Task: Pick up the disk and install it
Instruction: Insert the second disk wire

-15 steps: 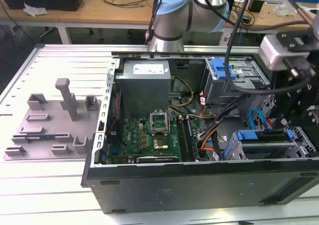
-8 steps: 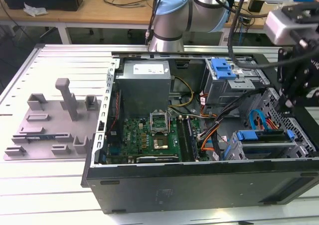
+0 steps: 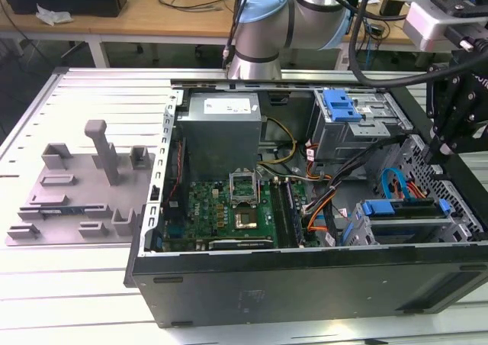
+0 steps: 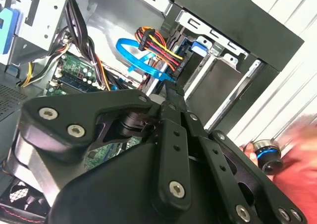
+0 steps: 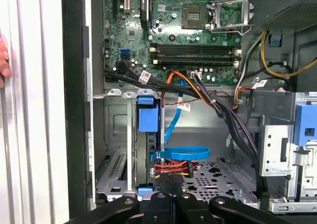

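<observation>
The disk (image 3: 399, 208) stands on edge in the drive cage at the case's near corner on the exterior view's right, its blue carrier frame along the top. In the first wrist view the disk (image 5: 147, 118) shows a blue tab and a dark body in the bay slot. Its blue carrier end (image 4: 196, 47) also shows in the second wrist view. My gripper (image 3: 433, 153) hangs over that cage, just inside the case wall. The fingers (image 5: 171, 184) are pressed together with nothing between them, right above the red, orange and blue cables. The gripper (image 4: 172, 92) is shut and apart from the disk.
The open computer case (image 3: 305, 280) lies on a slotted table. A second cage with a blue latch (image 3: 339, 104) stands at the back, and a grey fixture plate (image 3: 76, 192) lies outside. A person's hand (image 4: 302, 149) and a black knob (image 4: 268, 154) are beside the case wall.
</observation>
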{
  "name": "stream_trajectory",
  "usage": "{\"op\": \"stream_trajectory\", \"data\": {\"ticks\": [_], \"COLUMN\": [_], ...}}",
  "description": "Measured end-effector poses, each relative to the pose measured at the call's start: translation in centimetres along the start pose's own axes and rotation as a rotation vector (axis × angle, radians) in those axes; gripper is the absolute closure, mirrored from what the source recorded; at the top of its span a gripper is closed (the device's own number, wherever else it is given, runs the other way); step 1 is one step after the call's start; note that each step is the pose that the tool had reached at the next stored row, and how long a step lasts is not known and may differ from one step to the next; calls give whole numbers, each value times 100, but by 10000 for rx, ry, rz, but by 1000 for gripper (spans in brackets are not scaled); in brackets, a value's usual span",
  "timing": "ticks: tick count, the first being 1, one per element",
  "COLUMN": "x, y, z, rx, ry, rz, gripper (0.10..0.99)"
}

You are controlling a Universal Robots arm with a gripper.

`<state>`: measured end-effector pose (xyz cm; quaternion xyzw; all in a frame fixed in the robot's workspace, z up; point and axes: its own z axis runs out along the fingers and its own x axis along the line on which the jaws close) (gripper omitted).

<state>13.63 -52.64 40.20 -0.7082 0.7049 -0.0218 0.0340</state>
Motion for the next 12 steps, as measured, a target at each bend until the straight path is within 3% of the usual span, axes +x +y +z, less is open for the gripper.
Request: {"op": "stream_trajectory", "data": {"ticks": [12], "x": [-1], "y": [0], "z": [0], "rx": [0], "ry": [57], "rz": [-4], "gripper": [980]}}
